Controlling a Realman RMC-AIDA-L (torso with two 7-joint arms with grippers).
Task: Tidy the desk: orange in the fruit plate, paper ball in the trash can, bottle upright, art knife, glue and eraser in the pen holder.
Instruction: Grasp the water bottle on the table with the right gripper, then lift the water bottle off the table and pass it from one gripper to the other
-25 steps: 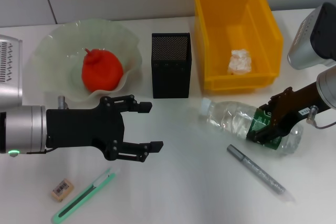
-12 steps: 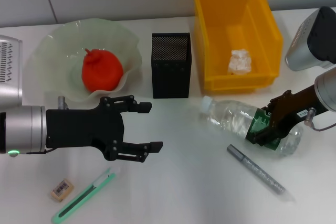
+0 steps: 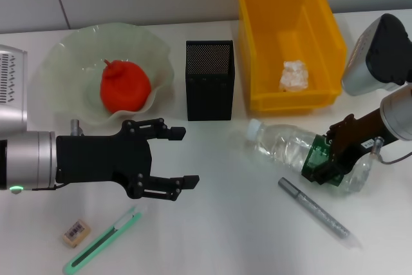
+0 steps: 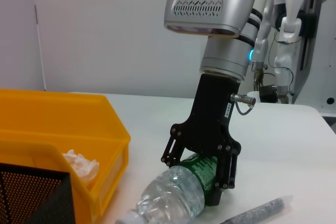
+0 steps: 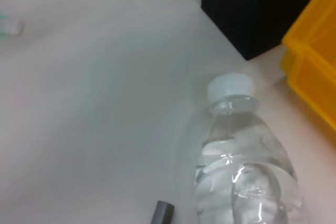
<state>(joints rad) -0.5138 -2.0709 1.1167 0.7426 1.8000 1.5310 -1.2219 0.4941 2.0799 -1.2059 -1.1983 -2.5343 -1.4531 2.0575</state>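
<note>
Head view: we have the right gripper (image 3: 329, 159) with its fingers closed around the green-label end of the bottle (image 3: 293, 149), which lies on its side on the bench (image 3: 225, 223), cap toward the pen holder (image 3: 210, 80). Left wrist view confirms the fingers straddle the bottle body.

Left gripper (image 3: 168, 159) hangs over the bench in front of the fruit plate (image 3: 64, 62), fingers spread wide, holding nothing.

Done, by our read: orange (image 3: 124, 86) sits in the fruit plate, paper ball (image 3: 294, 75) is in the yellow trash can (image 3: 270, 4).

Left: bottle upright (in hand now), then art knife (image 3: 103, 239), eraser (image 3: 76, 232) and the grey glue (image 3: 314, 208) stick into the pen holder. All three lie flat on the bench.

Surface is a plain white bench, pale panelled wall behind. Left wrist view shows more white equipment beyond the bench's far side.
</note>
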